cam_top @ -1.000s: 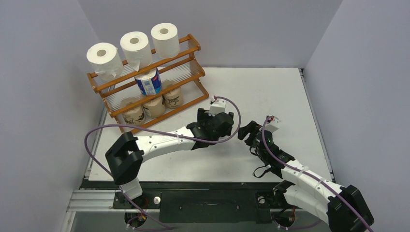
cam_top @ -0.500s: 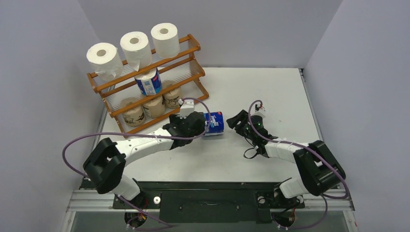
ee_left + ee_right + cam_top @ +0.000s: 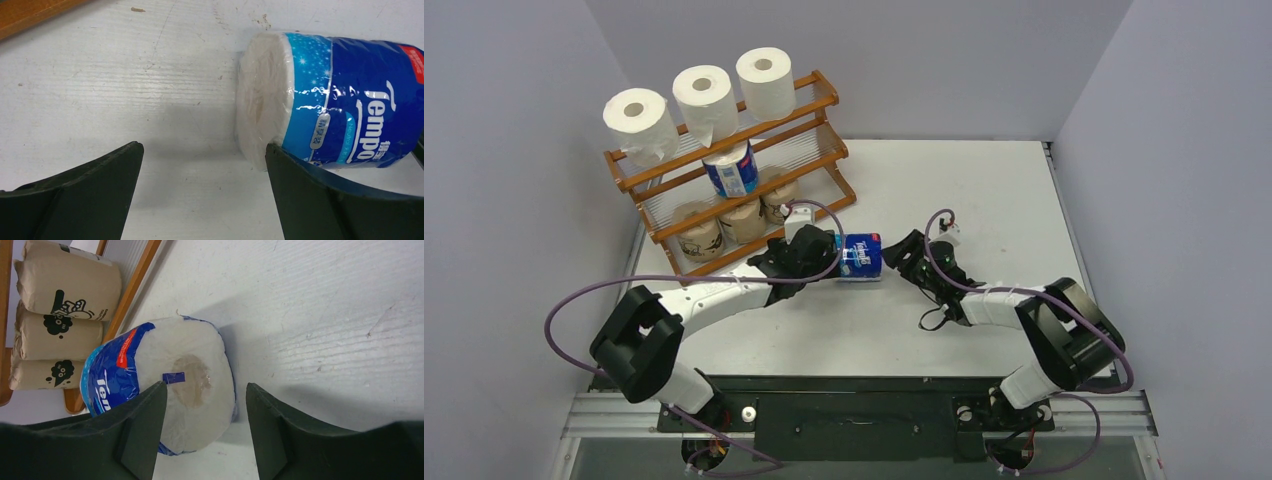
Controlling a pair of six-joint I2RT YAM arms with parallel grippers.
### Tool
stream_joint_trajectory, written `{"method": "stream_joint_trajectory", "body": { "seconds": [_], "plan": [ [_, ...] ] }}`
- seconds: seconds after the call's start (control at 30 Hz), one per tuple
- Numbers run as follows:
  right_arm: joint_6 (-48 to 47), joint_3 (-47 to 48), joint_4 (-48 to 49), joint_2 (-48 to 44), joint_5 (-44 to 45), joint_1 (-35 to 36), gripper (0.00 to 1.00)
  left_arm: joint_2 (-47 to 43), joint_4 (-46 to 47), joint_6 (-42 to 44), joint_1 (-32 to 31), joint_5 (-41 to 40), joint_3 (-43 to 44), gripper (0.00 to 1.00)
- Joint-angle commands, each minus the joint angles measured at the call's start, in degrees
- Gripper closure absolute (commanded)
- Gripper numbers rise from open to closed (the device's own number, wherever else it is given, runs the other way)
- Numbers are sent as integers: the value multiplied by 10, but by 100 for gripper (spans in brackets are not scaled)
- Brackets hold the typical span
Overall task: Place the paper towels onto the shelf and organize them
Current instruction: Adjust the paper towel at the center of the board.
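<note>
- The shelf (image 3: 724, 185) holds white rolls (image 3: 706, 92) on top, a blue roll (image 3: 732, 170) on the middle tier and brown rolls (image 3: 742, 218) on the bottom. Only one remains, so you're on the last placement.
- In the last second your left arm (image 3: 724, 292) and right arm (image 3: 999, 300) dropped low and now flank it; expect a pick-up.
- The loose roll (image 3: 861, 256) lies on its side on the table (image 3: 984, 190), near the shelf's foot.
- Left gripper (image 3: 202, 150): spread wide and empty; the roll sits ahead of one finger (image 3: 325, 205), mostly outside the gap.
- Right gripper (image 3: 205, 392): half open and empty; the roll's end faces the gap, and one finger (image 3: 145, 430) overlaps it.
</note>
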Motion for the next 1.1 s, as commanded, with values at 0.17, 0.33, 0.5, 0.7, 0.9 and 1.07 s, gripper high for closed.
{"method": "stream_joint_trajectory", "body": {
  "seconds": [0.17, 0.33, 0.5, 0.7, 0.9, 1.07],
  "plan": [
    [-9, -44, -13, -90, -5, 38, 44, 3, 54, -6, 16, 47, 15, 7],
    [-18, -47, 8, -137, -22, 4, 39, -43, 39, -7, 19, 33, -2, 7],
    [-1, -45, 103, -111, -108, -25, 29, -95, 30, -15, 19, 35, -38, 7],
    [28, -13, 154, -33, -147, -28, 24, -157, 27, -33, 19, 42, -81, 7],
    [38, -1, 166, 10, -144, -26, 24, -223, 18, -44, 19, 41, -131, 7],
    [32, 26, 159, 43, -145, -16, 28, -276, 11, -63, 19, 43, -186, 7]
  ]
}}
